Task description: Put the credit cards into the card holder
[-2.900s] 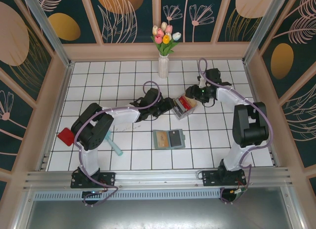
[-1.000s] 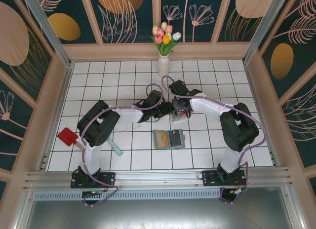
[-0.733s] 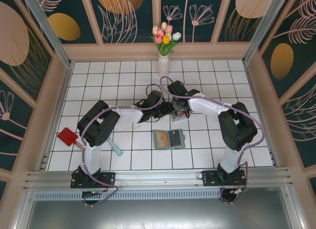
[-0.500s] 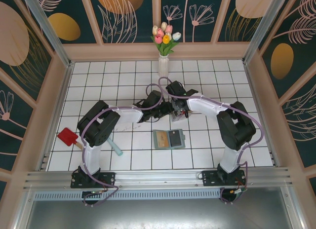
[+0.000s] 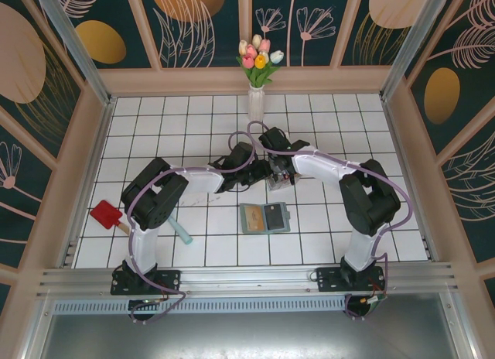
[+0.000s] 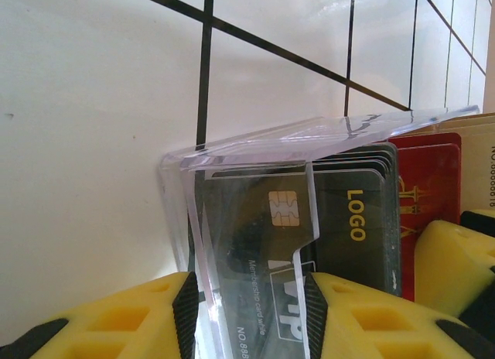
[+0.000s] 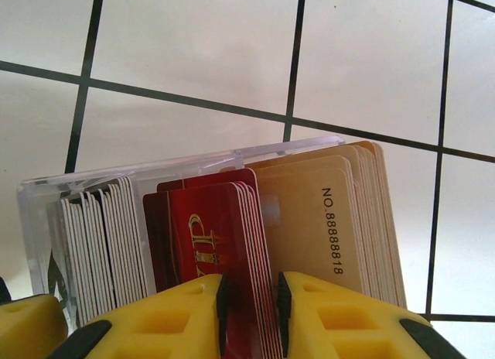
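Note:
The card holder lies open on the tiles in front of both arms, a dark card showing in it. Behind it stands a clear plastic box of credit cards. My left gripper is shut on the box's near wall, with dark cards behind the plastic. My right gripper reaches down into the box, its pads still part open on both sides of a stack of red credit cards. Tan cards stand to the right of that stack and dark ones with white edges to the left. In the top view the two grippers meet at the box.
A white vase of tulips stands at the back centre. A red flat tool and a teal stick lie at the left near my left arm's base. Wooden walls ring the tiled table.
My right arm swung in from the right over the box, lowered into it, and its jaws narrowed around the red cards. The left gripper has closed on the box.

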